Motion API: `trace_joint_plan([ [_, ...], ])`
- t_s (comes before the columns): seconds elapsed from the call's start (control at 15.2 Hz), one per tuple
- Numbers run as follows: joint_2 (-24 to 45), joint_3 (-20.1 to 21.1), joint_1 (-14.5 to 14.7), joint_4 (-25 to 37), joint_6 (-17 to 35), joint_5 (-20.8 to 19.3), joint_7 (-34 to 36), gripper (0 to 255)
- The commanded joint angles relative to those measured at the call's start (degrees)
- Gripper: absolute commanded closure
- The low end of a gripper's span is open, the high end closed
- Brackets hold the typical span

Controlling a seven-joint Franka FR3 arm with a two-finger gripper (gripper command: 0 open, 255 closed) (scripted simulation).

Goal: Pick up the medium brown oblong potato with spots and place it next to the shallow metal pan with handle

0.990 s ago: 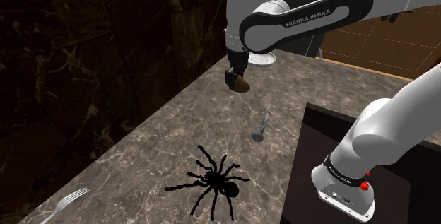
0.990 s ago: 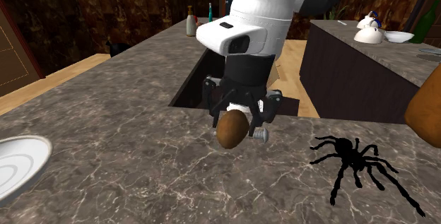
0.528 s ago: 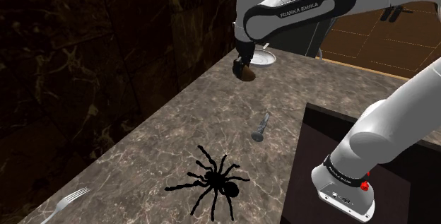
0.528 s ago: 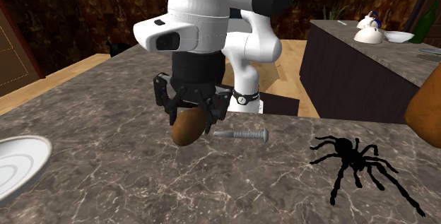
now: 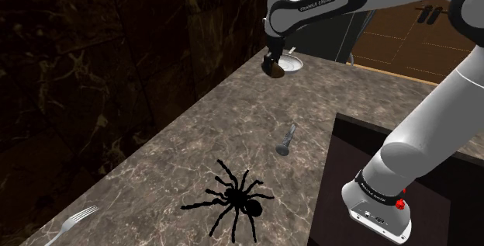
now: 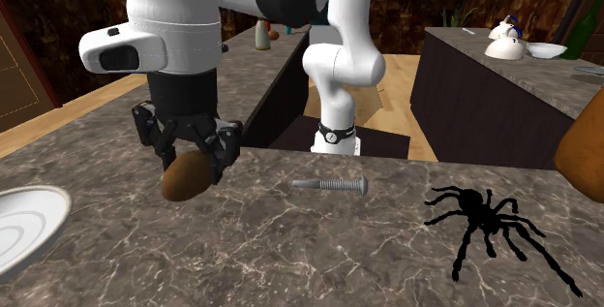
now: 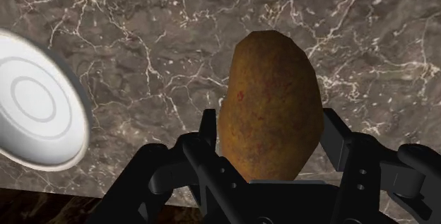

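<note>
1. the all-black two-finger claw [image 6: 189, 165] points down over the brown marble-veined counter [image 6: 290, 257], at the end of the white arm.
2. its fingers are closed only partway, stopped by the brown oblong potato with faint spots [image 7: 268, 102], which they clasp on both sides.
3. the potato sits between the fingertips, its long end sticking out past them toward the counter. the shoulder view and the second exterior view show it hanging from the claw in the same way.
4. the shallow round pan, drawn plain white with a raised rim [image 7: 35, 109], lies flat on the counter near the claw, off to one side of it; in the wrist view the potato and the pan are apart, with bare counter between them.
5. in the shoulder view the claw and potato overlap the pan's near edge. i cannot tell from that view whether they touch.
6. a grey metal bolt [image 6: 331, 185] lies on its side on the counter, away from the claw on the side opposite the pan.
7. a black spider figure [image 6: 489, 223] sits on the counter farther from the claw than the bolt.
8. a silver fork [image 5: 74, 223] lies well apart from the claw, at the counter's far end beyond the spider.
</note>
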Motion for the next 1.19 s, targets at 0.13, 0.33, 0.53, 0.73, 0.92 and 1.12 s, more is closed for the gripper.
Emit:
trace_joint_plan([
  [0.13, 4.2, -2.7, -2.5, 4.9, 0.0, 0.0, -5.3, 255],
  [0.33, 7.9, -4.4, -4.1, 9.4, -0.3, 0.3, -8.9, 255],
  [0.53, 12.0, -5.8, -5.9, 14.6, -1.0, 0.9, -12.3, 255],
  [0.73, 16.5, -7.0, -7.7, 20.5, -2.1, 1.7, -15.8, 255],
  [0.92, 19.8, -7.7, -8.9, 24.3, -2.3, 2.2, -17.8, 255],
  [1.12, 20.3, -7.7, -8.9, 22.6, -0.2, 2.2, -17.6, 255],
])
